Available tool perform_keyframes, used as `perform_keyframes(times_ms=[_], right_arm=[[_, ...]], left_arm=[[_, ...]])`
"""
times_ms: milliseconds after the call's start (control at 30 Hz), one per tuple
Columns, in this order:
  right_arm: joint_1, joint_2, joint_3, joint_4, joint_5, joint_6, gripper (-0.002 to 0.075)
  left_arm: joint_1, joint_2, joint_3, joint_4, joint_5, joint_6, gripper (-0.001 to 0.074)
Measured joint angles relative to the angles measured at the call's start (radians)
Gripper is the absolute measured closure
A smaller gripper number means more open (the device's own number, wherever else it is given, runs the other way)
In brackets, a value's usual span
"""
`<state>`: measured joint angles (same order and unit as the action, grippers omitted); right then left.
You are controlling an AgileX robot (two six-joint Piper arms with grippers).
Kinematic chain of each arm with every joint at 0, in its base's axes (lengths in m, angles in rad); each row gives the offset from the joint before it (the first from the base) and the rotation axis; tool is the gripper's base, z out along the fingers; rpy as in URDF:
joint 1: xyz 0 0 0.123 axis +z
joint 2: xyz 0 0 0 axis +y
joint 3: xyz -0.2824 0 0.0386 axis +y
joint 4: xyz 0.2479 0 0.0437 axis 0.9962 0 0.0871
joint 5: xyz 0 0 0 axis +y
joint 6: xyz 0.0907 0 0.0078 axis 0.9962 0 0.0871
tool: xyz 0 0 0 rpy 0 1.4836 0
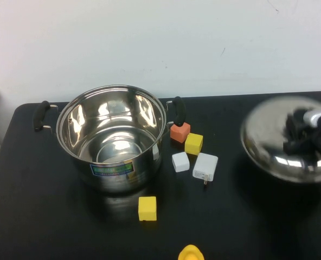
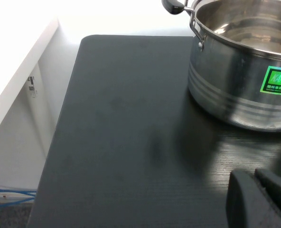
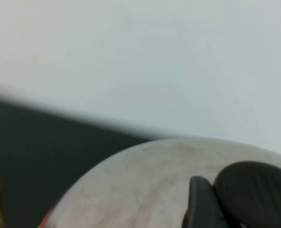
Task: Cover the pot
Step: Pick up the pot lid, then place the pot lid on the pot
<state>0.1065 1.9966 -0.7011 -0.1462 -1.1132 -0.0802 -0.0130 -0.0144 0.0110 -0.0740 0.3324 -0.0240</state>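
The pot point(image 1: 113, 135), shiny steel with black side handles and a blue-green label, stands open and empty at the table's left centre. It also shows in the left wrist view point(image 2: 235, 80). My right gripper point(image 1: 300, 132) is part-open on the black knob point(image 3: 254, 190) of the domed steel lid point(image 1: 274, 146) and holds it at the right side of the table, well apart from the pot. One finger point(image 3: 197, 204) presses against the knob. My left gripper point(image 2: 255, 183) is shut and empty, low over the table on the pot's near-left side, out of the high view.
Between pot and lid lie an orange block point(image 1: 179, 131), a yellow block point(image 1: 193, 143), a white block point(image 1: 180, 161) and a white charger point(image 1: 205, 167). Another yellow block point(image 1: 147, 208) lies in front of the pot. A yellow object point(image 1: 190, 253) sits at the front edge.
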Motion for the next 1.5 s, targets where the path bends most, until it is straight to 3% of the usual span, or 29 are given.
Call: perform_keyframes(times_ms=[100,333,500,600,833,1267,1500], right_arm=[[0.000,-0.146,0.020,-0.140,-0.002,0.047,0.0374],[0.044,-0.395,-0.054,-0.543,0.067,0.403,0.0374],[0.177,-0.400,-0.233,-0.810,0.234,0.653,0.0374],[0.274,-0.351,-0.363,-0.879,0.326,0.730,0.0374],[0.420,-0.146,-0.631,-0.895,0.396,0.769,0.0374],[0.483,0.224,-1.006,-0.847,0.455,0.893,0.0374],[0.511,0.289,-1.038,-0.590,0.566,0.690,0.0374]], left_arm=[[0.000,0.000,0.000,0.000,0.000,0.000,0.0738],[0.000,0.000,0.000,0.000,0.000,0.000,0.0738],[0.000,0.000,0.000,0.000,0.000,0.000,0.0738],[0.000,0.000,0.000,0.000,0.000,-0.002,0.0738],[0.000,0.000,0.000,0.000,0.000,-0.002,0.0738],[0.000,0.000,0.000,0.000,0.000,-0.002,0.0738],[0.000,0.000,0.000,0.000,0.000,-0.002,0.0738]])
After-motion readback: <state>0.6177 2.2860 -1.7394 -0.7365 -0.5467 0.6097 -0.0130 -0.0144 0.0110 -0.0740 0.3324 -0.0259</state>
